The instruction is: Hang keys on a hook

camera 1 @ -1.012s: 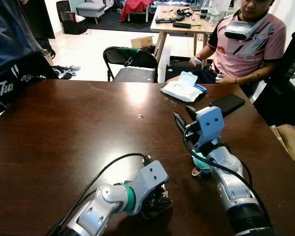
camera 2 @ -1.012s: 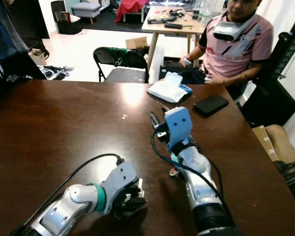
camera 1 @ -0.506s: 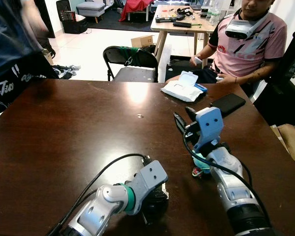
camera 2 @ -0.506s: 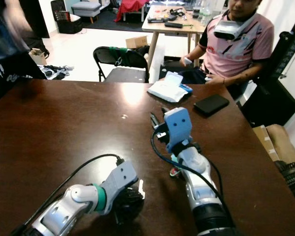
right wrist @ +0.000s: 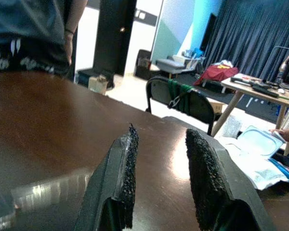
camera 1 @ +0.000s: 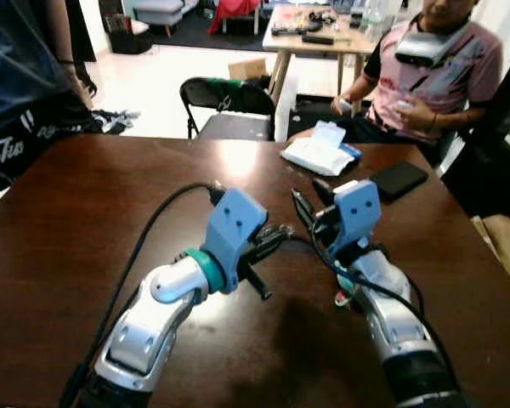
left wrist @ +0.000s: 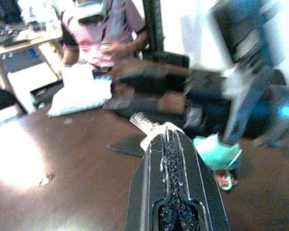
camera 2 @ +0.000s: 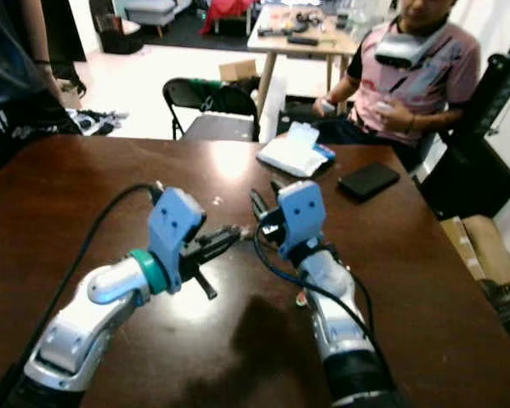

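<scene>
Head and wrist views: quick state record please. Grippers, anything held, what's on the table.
left gripper: above table, fingers shut on silvery piece, likely a key
right gripper: open, holding nothing, close to left gripper
teal item: on table, beneath right forearm
far edge: wipes pack, black phone
person: seated beyond table

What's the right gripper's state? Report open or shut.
Open. In the right wrist view the right gripper shows a clear gap between its fingers, with nothing held.
</scene>
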Robot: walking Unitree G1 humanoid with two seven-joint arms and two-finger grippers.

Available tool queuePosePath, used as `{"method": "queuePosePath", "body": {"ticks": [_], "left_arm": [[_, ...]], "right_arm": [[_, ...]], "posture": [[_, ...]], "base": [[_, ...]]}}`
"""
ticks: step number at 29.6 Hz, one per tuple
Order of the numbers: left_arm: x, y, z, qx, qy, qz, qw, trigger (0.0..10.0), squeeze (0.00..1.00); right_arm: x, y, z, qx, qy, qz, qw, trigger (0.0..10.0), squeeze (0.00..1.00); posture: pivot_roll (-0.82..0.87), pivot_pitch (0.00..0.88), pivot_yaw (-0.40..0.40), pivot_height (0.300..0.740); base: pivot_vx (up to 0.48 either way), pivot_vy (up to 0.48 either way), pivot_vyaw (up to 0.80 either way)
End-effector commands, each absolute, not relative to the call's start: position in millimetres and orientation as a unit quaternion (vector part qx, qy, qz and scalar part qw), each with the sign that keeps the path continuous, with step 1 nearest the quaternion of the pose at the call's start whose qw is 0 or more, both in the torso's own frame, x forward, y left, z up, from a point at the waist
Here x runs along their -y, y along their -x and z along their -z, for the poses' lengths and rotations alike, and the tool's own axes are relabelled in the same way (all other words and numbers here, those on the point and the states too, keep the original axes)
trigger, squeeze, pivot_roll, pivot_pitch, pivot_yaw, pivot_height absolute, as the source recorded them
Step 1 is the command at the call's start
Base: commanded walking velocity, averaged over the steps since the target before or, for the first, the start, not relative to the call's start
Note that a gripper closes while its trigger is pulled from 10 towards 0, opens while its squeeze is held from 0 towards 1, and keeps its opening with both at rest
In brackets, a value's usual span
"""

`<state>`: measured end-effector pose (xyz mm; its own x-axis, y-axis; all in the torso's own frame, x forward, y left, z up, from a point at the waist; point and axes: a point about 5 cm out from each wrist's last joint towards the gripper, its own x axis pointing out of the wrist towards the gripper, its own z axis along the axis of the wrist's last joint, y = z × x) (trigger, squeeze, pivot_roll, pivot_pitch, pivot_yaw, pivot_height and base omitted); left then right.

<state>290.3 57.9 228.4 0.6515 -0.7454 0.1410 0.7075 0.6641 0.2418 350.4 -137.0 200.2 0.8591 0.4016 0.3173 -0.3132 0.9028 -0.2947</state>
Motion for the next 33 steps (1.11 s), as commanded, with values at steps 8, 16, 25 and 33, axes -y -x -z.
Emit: {"method": "queuePosePath", "body": {"ticks": [8, 16, 25, 33], "left_arm": [[-53, -287, -236, 0.131, -0.088, 0.394, 0.906, 10.0, 0.0], [-53, -287, -237, 0.121, -0.085, 0.387, 0.91, 10.0, 0.0], [-52, -288, -237, 0.12, -0.083, 0.382, 0.913, 10.0, 0.0], [-53, -288, -237, 0.118, -0.081, 0.378, 0.915, 10.0, 0.0]], "right_arm": [[206, -354, -189, 0.11, 0.126, -0.105, 0.98, 10.0, 1.0], [255, -335, -192, 0.072, 0.128, -0.111, 0.983, 10.0, 1.0], [223, -324, -152, -0.075, 0.11, -0.35, 0.927, 10.0, 1.0], [238, -310, -132, -0.132, 0.13, -0.364, 0.913, 10.0, 0.0]], "posture": [[0.03, 0.05, 0.063, 0.74], [0.01, 0.051, 0.065, 0.74], [0.02, 0.044, 0.051, 0.74], [0.02, 0.047, 0.042, 0.74]], "base": [[0.0, 0.0, 0.0], [0.0, 0.0, 0.0], [0.0, 0.0, 0.0], [0.0, 0.0, 0.0]]}}
